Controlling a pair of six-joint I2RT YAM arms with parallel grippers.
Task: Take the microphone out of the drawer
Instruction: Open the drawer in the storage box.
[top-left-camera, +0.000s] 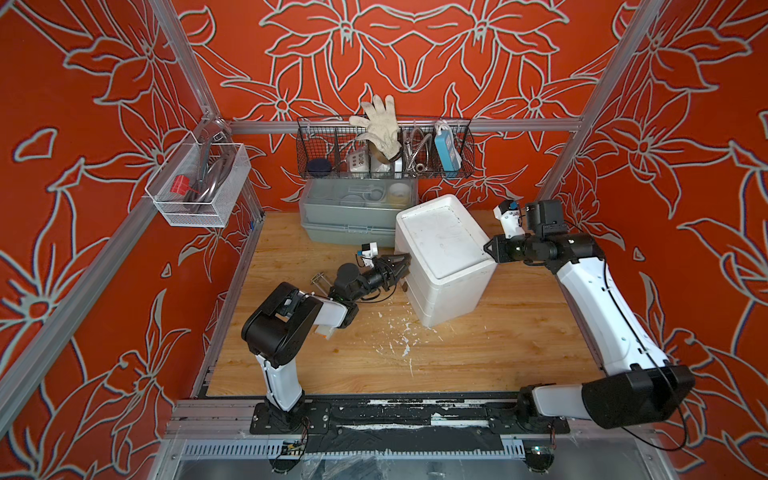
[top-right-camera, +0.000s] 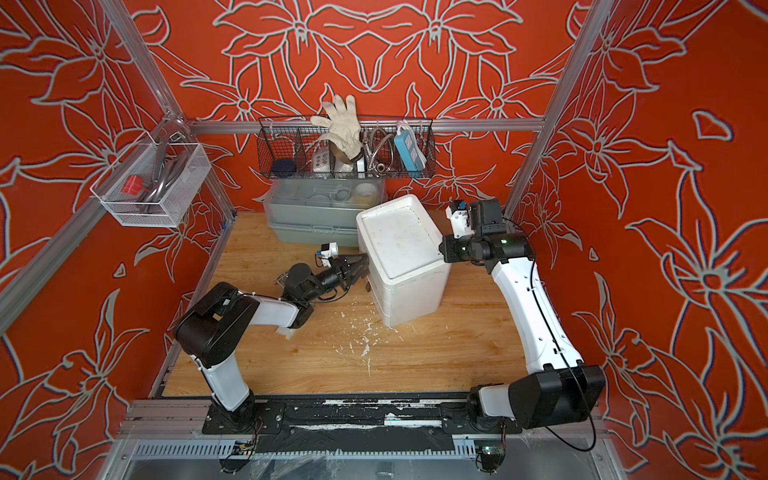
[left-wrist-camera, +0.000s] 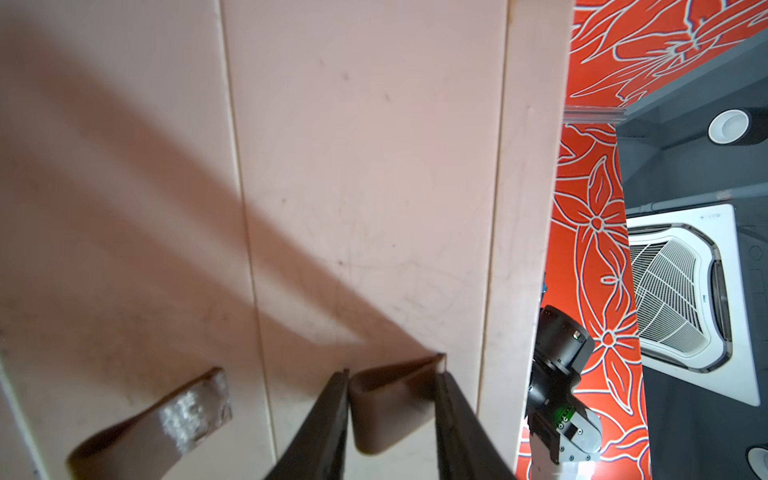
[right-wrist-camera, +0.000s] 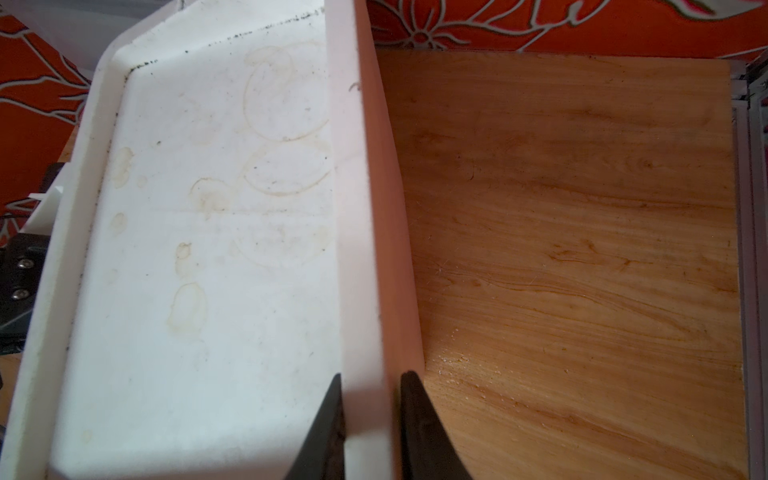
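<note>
You had a black wire basket (top-left-camera: 320, 143) hung on the back wall. In it: a white work glove (top-left-camera: 380, 124) sticking up mid-basket, a coiled metal hose (top-left-camera: 415, 153) beside the glove, a blue power strip (top-left-camera: 446, 151) at one end, and a dark round thing (top-left-camera: 319, 166) at the other end. A grey plastic box (top-left-camera: 349, 224) sat right under the basket. A white mesh basket (top-left-camera: 187, 210) hung well off to its side, with a red item (top-left-camera: 179, 183) inside. The wooden tabletop (top-left-camera: 478, 357) lay below, with white flecks (top-left-camera: 405, 347) on it.
</note>
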